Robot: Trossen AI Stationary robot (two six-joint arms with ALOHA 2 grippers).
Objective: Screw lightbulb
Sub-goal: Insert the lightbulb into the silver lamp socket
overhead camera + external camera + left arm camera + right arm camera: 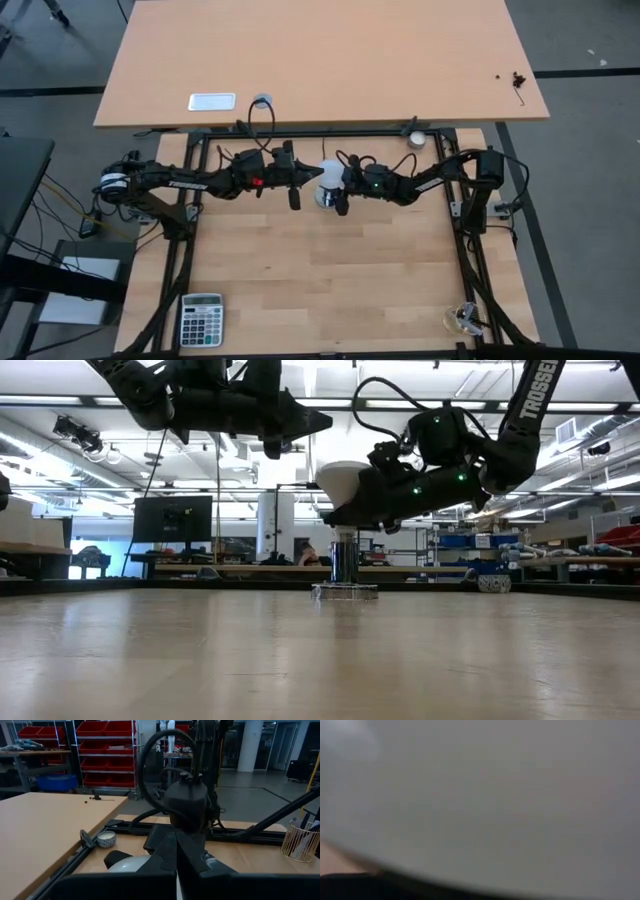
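Bulb (343,480) sits clamped in right tool (362,500) above the socket (345,565); left tool (303,177) hangs beside, fingers together.

A light wooden table (320,290) (framed by black rails) bears a calculator (201,319) at its near-left corner and a silver socket base (344,589) standing upright mid-table.

Both arms matte black. Left arm (190,182): white lettering, red spot near wrist. Right arm (420,182): green LEDs, looped black cable, white "TROSSEN" lettering at upper right.
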